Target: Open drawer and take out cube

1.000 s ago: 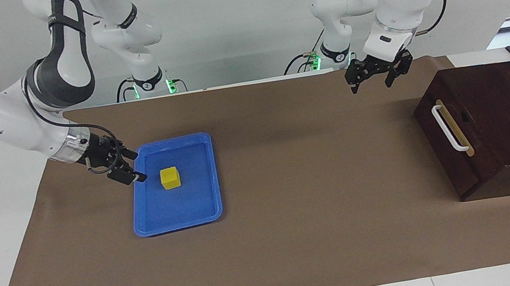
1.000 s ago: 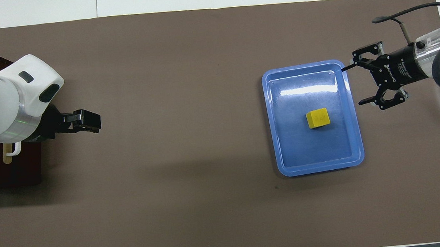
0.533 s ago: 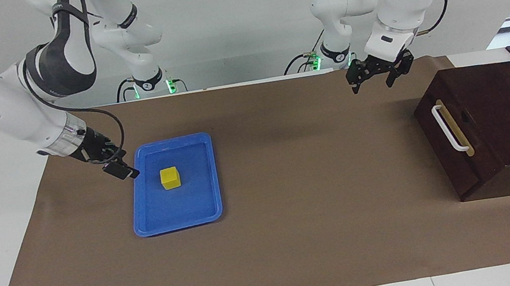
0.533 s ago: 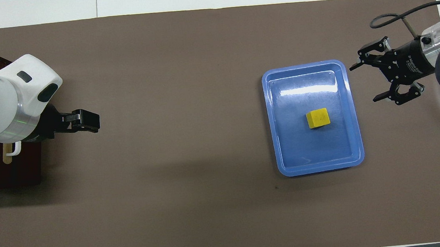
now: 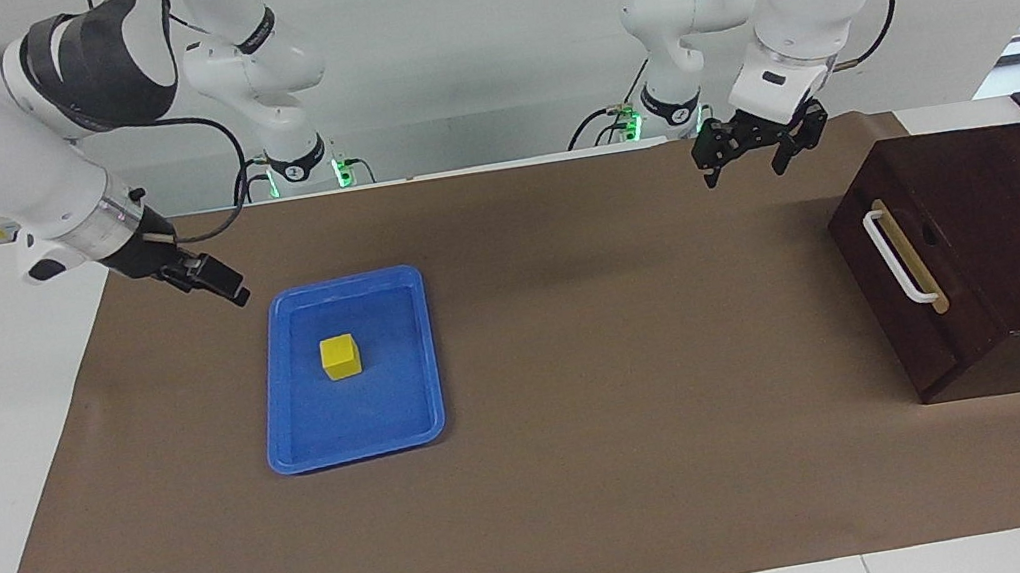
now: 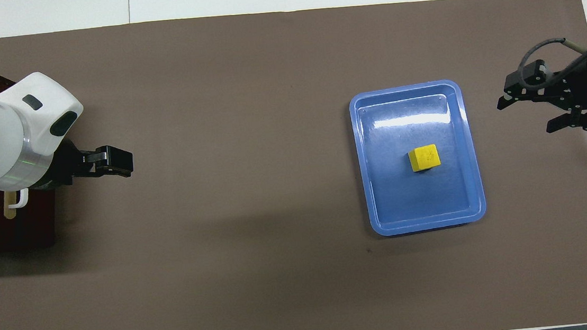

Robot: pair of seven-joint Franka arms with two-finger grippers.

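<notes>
Now | cube [image 5: 341, 356] yellow, lying in blue tray [image 5: 290, 441] | drawer [image 5: 917, 306] closed | right gripper [image 6: 525, 113] spread, empty, over mat [image 5: 599, 475] beside tray | left gripper [image 5: 740, 167] spread, waits over mat near drawer

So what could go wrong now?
The cube sits loose in the blue tray, so a bump to the tray could slide it. The right tool is up beside the tray's rim; swinging back low, it might clip that rim. The drawer looks shut, nothing spilling there.
</notes>
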